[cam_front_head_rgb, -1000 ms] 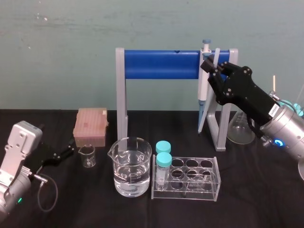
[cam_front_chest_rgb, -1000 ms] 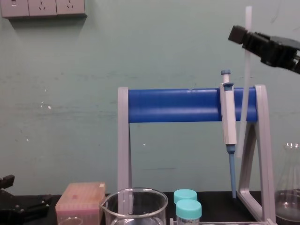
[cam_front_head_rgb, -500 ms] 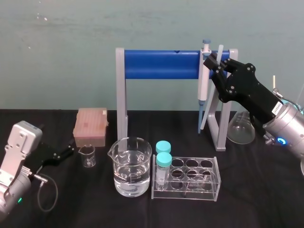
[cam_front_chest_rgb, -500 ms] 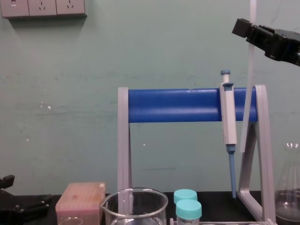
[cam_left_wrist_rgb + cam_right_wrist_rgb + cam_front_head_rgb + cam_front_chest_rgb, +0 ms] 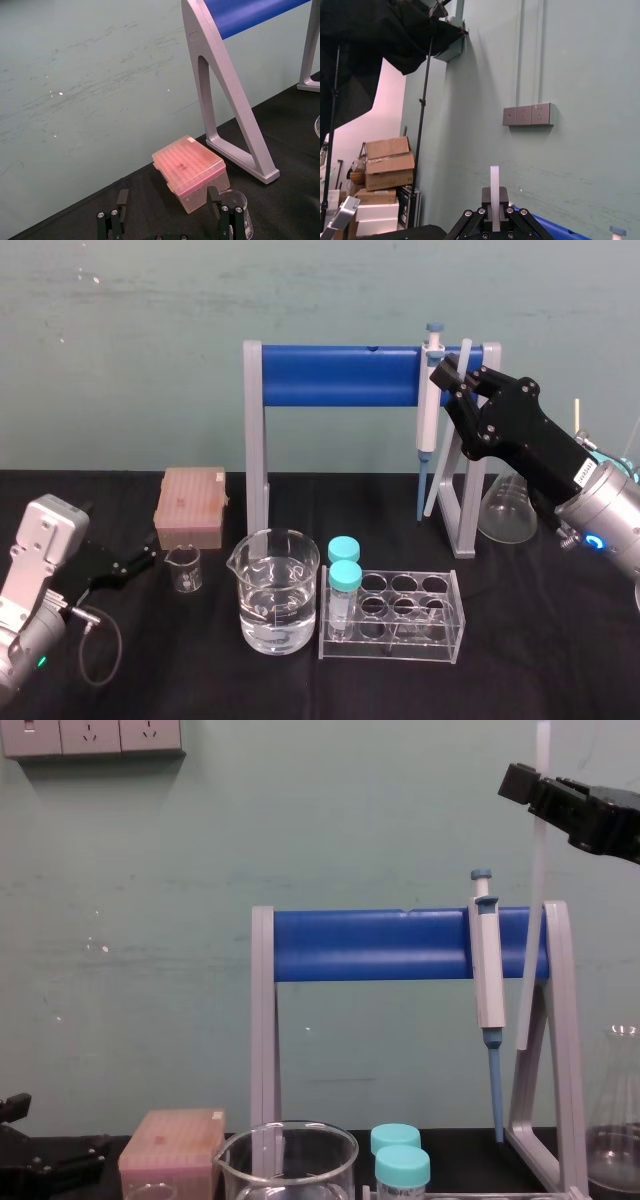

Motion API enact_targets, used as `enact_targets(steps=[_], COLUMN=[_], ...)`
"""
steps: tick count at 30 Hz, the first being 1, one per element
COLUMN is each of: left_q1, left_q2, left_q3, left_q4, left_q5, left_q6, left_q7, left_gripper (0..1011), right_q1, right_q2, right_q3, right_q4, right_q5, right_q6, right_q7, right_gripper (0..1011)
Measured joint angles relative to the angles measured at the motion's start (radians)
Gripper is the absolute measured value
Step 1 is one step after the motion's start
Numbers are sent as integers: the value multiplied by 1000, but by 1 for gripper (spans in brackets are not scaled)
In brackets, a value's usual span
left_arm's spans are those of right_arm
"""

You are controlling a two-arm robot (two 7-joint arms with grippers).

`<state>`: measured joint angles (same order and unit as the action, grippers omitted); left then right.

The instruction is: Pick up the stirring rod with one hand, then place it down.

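The right hand [image 5: 452, 370] clamps the stirring rod [image 5: 532, 870] beside the pipette [image 5: 427, 410] (hanging on the blue rack [image 5: 340, 377]). The left hand [image 5: 135, 562] rests on the table [image 5: 540, 640], fingers spread.

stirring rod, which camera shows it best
Chest view: the stirring rod shows nearly full length, from the side, held by the right gripper. Head view shows its lower part beside the pipette; right wrist view, its top end.

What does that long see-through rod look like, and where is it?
The rod is long, thin and straight, whitish and see-through. The right pincer is shut on it near its top, so a short bit sticks out above. It hangs almost upright, a little tilted, its lower end in the air above the black table, beside the pipette on the blue stand.
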<state>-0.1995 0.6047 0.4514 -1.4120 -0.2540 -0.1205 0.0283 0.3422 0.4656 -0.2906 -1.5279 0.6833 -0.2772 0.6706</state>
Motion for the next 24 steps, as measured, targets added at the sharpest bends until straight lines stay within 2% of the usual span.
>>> enact_targets(steps=[24], left_q1=[0], left_q2=[0], left_q3=[0], left_q4=[0], left_q5=[0], left_q6=[0], left_q7=[0], left_gripper=[1000], right_q1=[-8], right_q2=[-3], right_q3=[4], right_q4=[-4], right_q5=[-9], right_q6=[-1], right_q7=[-6], right_gripper=[67])
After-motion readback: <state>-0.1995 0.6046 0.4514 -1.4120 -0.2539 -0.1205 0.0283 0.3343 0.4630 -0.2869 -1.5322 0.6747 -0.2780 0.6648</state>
